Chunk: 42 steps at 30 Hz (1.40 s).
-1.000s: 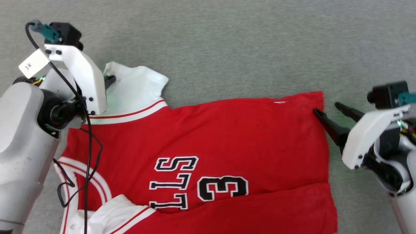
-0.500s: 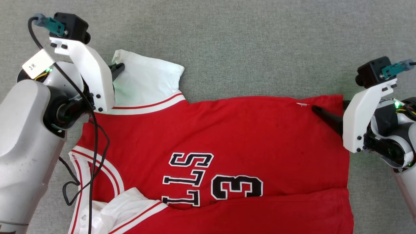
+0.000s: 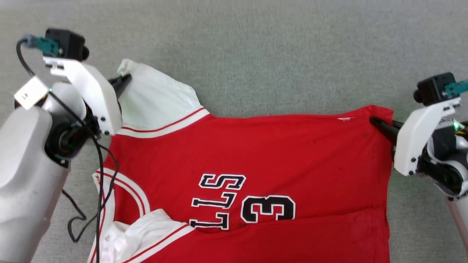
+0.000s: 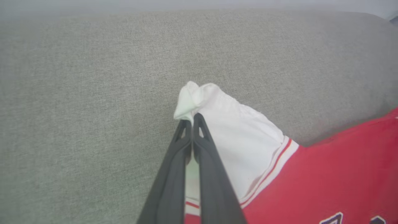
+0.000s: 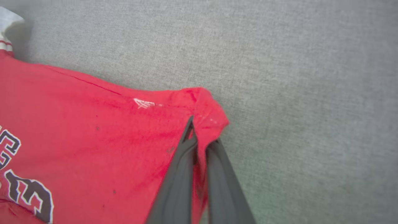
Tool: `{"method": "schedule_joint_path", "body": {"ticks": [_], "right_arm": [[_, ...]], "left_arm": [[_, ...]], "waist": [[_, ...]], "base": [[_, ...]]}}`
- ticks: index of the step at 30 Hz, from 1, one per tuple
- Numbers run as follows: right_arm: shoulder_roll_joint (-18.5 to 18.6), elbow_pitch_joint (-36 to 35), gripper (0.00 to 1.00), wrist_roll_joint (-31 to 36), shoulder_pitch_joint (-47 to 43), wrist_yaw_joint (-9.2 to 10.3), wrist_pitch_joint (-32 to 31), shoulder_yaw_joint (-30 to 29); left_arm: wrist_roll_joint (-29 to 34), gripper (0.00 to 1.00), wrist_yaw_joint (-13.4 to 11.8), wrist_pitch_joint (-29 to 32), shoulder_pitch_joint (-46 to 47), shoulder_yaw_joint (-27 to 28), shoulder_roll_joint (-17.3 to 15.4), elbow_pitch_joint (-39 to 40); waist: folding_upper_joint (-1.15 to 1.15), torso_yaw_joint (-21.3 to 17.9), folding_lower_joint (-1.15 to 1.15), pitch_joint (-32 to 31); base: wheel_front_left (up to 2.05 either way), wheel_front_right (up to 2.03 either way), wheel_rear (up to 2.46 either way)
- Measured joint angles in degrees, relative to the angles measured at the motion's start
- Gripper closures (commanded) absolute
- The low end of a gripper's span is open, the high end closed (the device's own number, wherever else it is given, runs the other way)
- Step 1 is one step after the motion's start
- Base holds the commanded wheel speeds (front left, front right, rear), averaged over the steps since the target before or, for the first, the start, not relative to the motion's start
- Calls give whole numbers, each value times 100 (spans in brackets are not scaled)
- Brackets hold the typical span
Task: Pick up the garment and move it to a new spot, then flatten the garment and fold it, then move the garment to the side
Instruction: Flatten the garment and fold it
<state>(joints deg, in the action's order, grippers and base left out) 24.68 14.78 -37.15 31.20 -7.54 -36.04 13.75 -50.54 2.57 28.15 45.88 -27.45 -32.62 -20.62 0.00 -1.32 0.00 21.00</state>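
Garment (image 3: 256, 153): lies face up on the grey fabric surface (image 3: 274, 54), printed number and letters visible, spread across the middle of the head view. Long axis runs left to right, collar end toward the robot's left, hem toward its right.

Left gripper (image 3: 124, 78): fingers pressed together on the tip of the far white sleeve (image 3: 157, 98); the left wrist view shows a nub of white cloth bunched just past the fingertips.

Right gripper (image 3: 376, 122): pinched on the far hem corner (image 5: 205, 109); the right wrist view shows red cloth caught between the two fingers.

Key relation: the garment's far edge spans between the two grippers, one at each end of the long axis, each arm nearest its own end. The bulk of the cloth lies nearer the robot than either grip point.

Partly folded: the near part of the body is already folded over, covering part of the lettering, and the near sleeve (image 3: 139, 233) is crumpled at the lower left. The left arm's black cable (image 3: 98, 175) hangs over the collar area.

Judgement: folding step. Carrying the far edge over toward the robot would likely make the next fold; uneven pull would skew the edge.
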Motion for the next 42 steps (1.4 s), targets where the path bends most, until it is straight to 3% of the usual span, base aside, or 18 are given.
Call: {"method": "schedule_joint_path", "body": {"ticks": [9,21,25,35,36,37,38,39,40,41,42], "right_arm": [[-298,-319,100,355,-1033,1,345,-633],[-776,-578,100,630,-2655,1,682,-1126],[-918,-558,100,666,-3025,1,800,-1209],[-1246,-121,100,757,-3301,1,1121,-1227],[-1274,-70,84,790,-3301,1,1166,-1185],[-1326,-16,84,769,-3299,2,1173,-1143],[-1367,19,57,742,-3294,1,1206,-1107],[-1393,46,33,745,-3288,1,1276,-1080],[-1419,68,0,740,-3283,1,1346,-1077],[-1426,75,0,731,-3281,0,1397,-1051],[-1443,62,0,730,-3277,-2,1467,-1014]], "left_arm": [[-369,100,-16,-659,-1268,301,-132,401],[-630,100,-427,-1329,-3395,461,-241,1205],[-815,100,-560,-1456,-3999,513,-192,1330],[-1133,100,-612,-1529,-4813,347,158,1029],[-1136,100,-603,-1571,-4812,345,210,978],[-1149,100,-573,-1597,-4811,338,268,918],[-1174,100,-544,-1629,-4799,331,309,870],[-1176,69,-508,-1680,-4781,338,345,806],[-1166,23,-498,-1740,-4765,338,382,759],[-1157,0,-454,-1794,-4744,341,413,712],[-1154,0,-409,-1868,-4708,347,443,680]], "waist": [[0,78,0,-631],[0,380,-1,-1318],[0,428,-1,-1474],[0,275,-1,-1594],[0,265,-1,-1591],[0,255,-1,-1591],[0,245,-1,-1594],[0,237,-1,-1600],[0,231,-1,-1607],[0,228,-1,-1619],[0,224,-1,-1641]], "base": [[0,0,0],[0,0,0],[0,0,0],[0,0,0],[0,0,0],[0,0,0],[0,0,0],[0,0,0],[0,0,0],[0,0,0],[0,0,0]]}}
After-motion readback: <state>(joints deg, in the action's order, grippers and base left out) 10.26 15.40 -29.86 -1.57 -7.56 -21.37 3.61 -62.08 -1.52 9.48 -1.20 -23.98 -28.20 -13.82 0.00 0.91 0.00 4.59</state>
